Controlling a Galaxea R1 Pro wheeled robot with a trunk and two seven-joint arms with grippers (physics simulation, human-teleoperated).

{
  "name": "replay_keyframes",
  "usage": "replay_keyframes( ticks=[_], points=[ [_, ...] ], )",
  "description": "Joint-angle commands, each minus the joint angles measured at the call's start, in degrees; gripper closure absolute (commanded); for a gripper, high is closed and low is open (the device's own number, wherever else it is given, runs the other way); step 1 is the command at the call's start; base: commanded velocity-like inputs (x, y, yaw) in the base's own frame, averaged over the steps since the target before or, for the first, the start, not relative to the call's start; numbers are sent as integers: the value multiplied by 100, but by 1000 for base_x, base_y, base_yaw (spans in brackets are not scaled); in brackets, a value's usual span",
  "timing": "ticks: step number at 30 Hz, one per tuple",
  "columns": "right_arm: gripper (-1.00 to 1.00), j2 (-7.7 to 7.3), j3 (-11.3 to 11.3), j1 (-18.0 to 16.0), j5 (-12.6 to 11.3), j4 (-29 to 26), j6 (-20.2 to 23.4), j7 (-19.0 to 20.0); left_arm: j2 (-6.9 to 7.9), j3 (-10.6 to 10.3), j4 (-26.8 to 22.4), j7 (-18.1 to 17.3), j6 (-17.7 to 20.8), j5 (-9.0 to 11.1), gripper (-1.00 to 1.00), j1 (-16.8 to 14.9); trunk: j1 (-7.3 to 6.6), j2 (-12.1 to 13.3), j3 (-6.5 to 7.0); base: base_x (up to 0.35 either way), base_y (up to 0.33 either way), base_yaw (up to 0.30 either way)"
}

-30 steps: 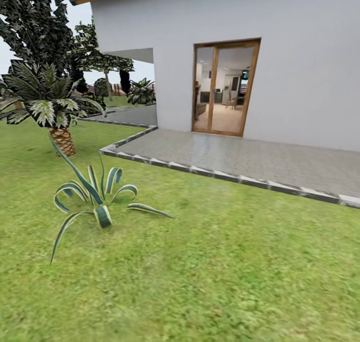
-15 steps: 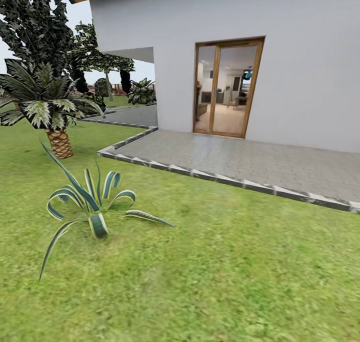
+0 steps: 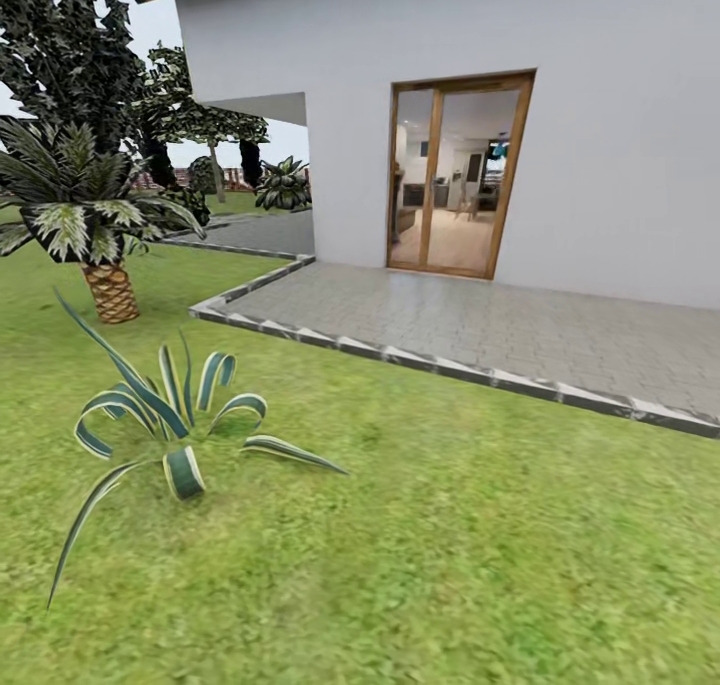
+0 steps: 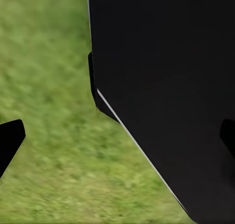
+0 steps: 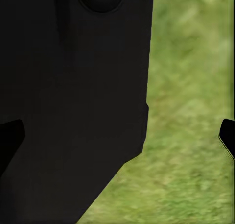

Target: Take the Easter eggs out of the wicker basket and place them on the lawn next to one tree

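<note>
Everything spread outward and grew, so the camera had moved forward; the spiky plant (image 3: 165, 430) sat lower on the lawn (image 3: 450, 545). Eggs and basket remained to be found. Either claw's opening I cannot tell.

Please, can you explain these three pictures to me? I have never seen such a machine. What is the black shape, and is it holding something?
A wheeled robot with two arms, in a computer simulation. The big picture comes from its head camera: lawn, a striped spiky plant, a small palm, a paved patio and a house with a glass door. The two others come from cameras on its wrists, looking down at grass. The black shapes there are parts of the robot's own body. Dark pincer tips show at the edges; nothing appears held.
</note>
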Motion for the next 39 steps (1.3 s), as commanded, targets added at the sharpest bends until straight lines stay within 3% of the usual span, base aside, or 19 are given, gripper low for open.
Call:
replay_keyframes(
  ticks=[1, 17, 31, 39],
  points=[
    [-100, 0, 2, -8, 1, 12, -1, -1, 1, 1, -13, 1, 1, -3, -100, 4, 3, -2, -4, 331, 0, 0],
    [-100, 0, 2, -8, 3, 12, -1, -1, -5, 1, -13, 1, 1, -3, -100, 4, 3, -2, -4, 321, 0, 0],
    [-100, 0, 1, -8, 2, 12, -1, -10, -6, -8, -13, -1, -15, -3, -100, 4, 3, -2, -4, 28, 9, 86],
    [-100, 0, 2, -8, 4, 12, -1, -10, -6, 0, -13, -8, -8, -4, -100, 4, 3, -2, -4, 138, 254, 2]
  ],
)
